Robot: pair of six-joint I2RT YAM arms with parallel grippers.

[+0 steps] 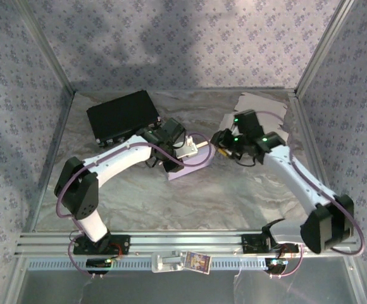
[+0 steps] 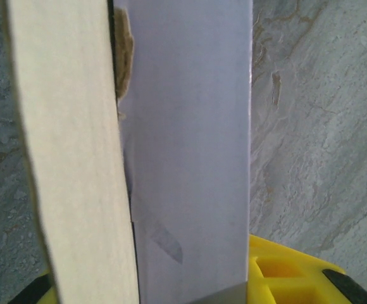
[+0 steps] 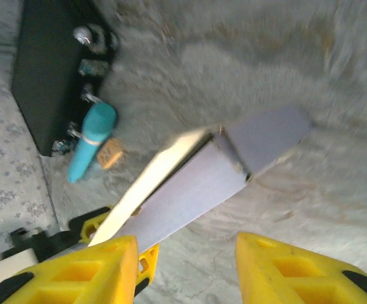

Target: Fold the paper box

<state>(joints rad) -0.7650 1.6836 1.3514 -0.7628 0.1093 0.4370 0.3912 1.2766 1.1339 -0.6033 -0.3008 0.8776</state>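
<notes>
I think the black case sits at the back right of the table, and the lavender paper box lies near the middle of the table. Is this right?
Not fully. The black case sits at the back left of the table, not the back right, as the top external view shows. The lavender paper box does lie near the middle of the table.

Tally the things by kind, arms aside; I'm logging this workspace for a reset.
Lavender paper: 2, the folding box and a flat sheet
Black case: 1
Teal cylinder: 1
Tan piece: 1
Total: 5
</notes>
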